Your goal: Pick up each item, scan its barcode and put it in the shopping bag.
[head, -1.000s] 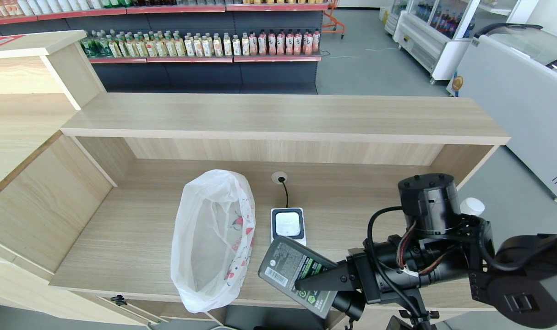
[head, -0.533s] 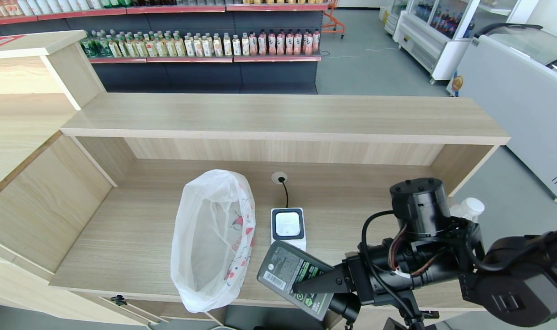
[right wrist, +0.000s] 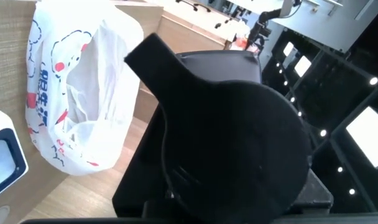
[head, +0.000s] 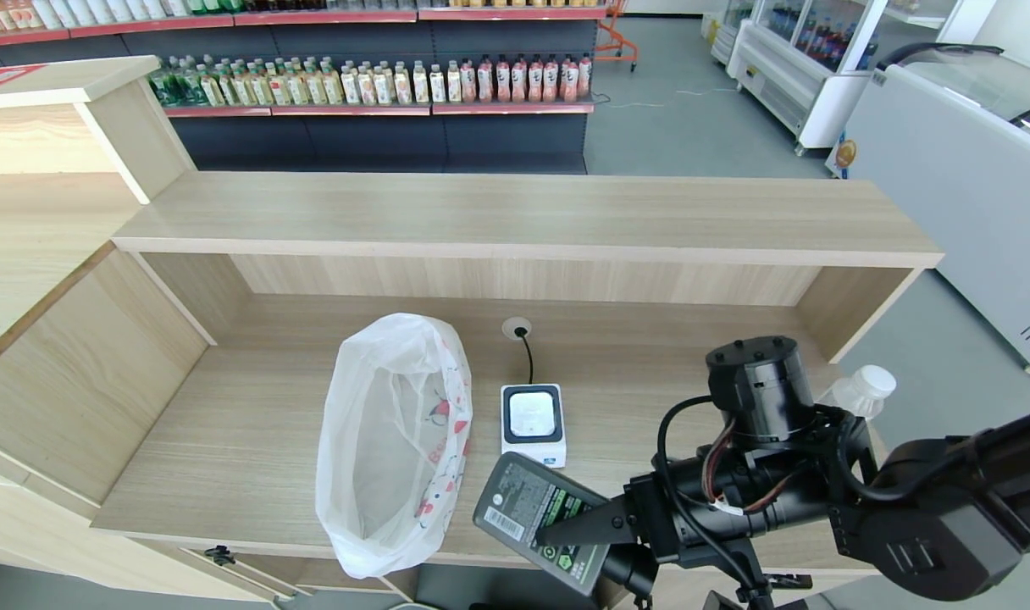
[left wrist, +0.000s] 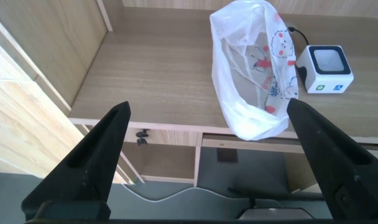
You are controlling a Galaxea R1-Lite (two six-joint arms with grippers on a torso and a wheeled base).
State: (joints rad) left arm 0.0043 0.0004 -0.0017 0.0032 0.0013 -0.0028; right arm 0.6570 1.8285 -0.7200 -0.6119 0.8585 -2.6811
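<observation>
Head view: the right claw (head: 566, 532) grips the dark pouch (head: 528, 508) beside the scanner (head: 532, 417), over the surface (head: 227, 440) edge. We judge its upturned barcode may go unread. Left wrist view: the left claw (left wrist: 207, 112) is wide and empty, short of the shopping bag (left wrist: 251, 74). Right wrist view: the shopping bag (right wrist: 77, 106) lies near the load.

Right hand (head: 559, 534) with dark packet (head: 515, 501) lower, nearer the front of the counter (head: 227, 457), perhaps slightly left.
</observation>
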